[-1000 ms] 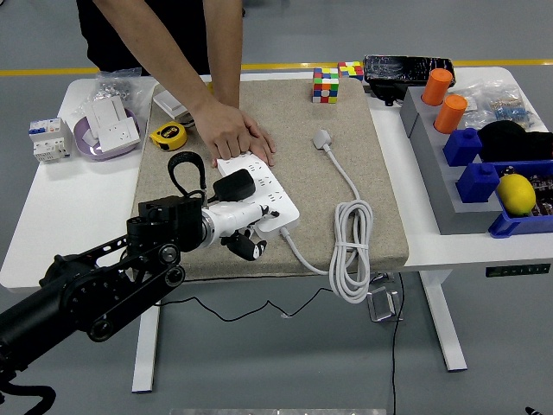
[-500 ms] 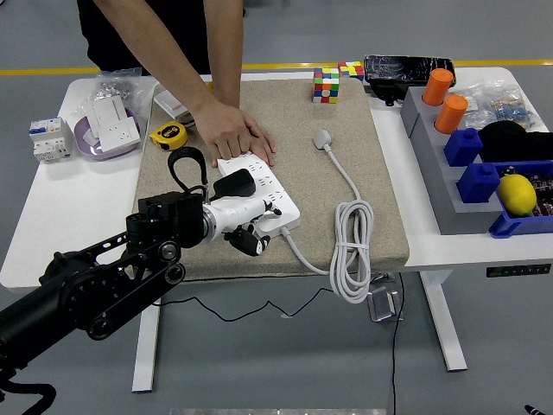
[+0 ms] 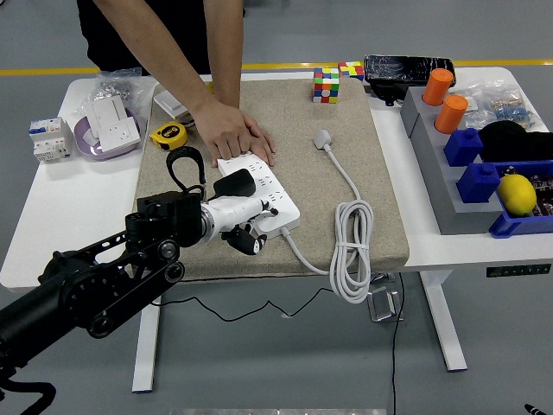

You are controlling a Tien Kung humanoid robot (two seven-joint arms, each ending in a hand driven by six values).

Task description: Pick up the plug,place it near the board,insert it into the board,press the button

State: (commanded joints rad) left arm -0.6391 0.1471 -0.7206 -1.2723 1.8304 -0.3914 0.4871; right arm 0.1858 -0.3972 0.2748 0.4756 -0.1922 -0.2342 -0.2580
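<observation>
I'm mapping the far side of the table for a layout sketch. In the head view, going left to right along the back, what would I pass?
White breaker → purple bowl → yellow tape measure → person's hand → Rubik's cube → orange cylinders → lemon.

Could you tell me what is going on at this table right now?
The robot's left hand is reaching in over a white power strip on the beige mat. A black plug sits on the strip beside that hand. A person's hand presses down on the strip's far end, steadying it. The strip's white cable lies coiled on the mat to the right.
</observation>
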